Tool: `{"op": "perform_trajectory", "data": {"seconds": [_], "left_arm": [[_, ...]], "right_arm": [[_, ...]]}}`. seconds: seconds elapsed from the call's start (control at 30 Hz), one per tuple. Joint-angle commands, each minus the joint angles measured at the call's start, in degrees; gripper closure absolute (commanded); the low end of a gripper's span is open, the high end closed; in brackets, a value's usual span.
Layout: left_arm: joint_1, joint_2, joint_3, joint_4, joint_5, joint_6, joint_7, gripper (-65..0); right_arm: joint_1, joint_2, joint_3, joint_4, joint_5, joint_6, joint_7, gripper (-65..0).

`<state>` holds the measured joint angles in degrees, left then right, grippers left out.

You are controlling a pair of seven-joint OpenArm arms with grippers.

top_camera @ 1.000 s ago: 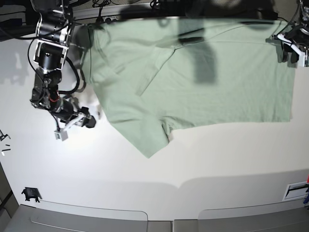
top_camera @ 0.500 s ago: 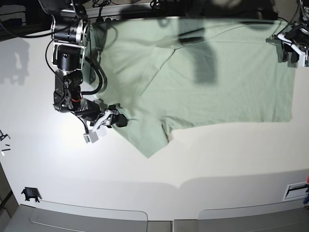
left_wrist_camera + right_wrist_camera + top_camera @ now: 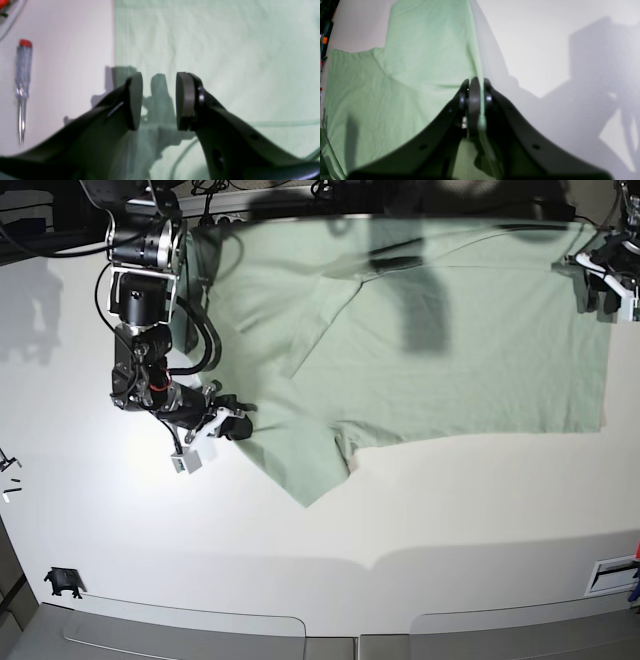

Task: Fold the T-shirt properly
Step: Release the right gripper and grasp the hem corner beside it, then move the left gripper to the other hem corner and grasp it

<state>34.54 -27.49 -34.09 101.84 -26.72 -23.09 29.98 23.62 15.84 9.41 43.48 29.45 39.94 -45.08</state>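
Evidently, the T-shirt (image 3: 420, 340), spread across the far worktop (image 3: 400, 520), is pinched at its left sleeve edge by the right pincer (image 3: 474, 100) for folding, while the left pincer (image 3: 159, 100) is held released above the hem.

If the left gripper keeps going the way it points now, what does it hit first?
Probably the T-shirt: the open left gripper points at the fabric just inside its edge, with nothing between. The gap to the fabric is unclear.
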Motion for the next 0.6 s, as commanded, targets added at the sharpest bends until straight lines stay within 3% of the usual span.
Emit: {"op": "perform_trajectory", "data": {"seconds": [0.0, 0.23, 0.4, 0.57], "left_arm": [[-1.2, -1.1, -0.5, 0.7, -0.3, 0.0, -1.6, -20.8], [-14.9, -2.0, -0.3, -9.9, -0.3, 0.0, -2.8, -29.2], [-28.4, -6.4, 1.4, -29.2, -3.0, -0.1, -4.3, -29.6], [-41.7, -10.8, 7.5, -48.1, -5.3, -0.5, -4.4, -32.3]], "right_arm": [[1.1, 0.3, -0.1, 0.5, -0.3, 0.1, -0.4, 0.0], [1.1, 0.3, -0.1, 0.5, -0.3, 0.1, -0.4, 0.0], [1.1, 0.3, -0.1, 0.5, -0.3, 0.1, -0.4, 0.0], [1.1, 0.2, -0.1, 0.5, -0.3, 0.1, -0.3, 0.0]]}}
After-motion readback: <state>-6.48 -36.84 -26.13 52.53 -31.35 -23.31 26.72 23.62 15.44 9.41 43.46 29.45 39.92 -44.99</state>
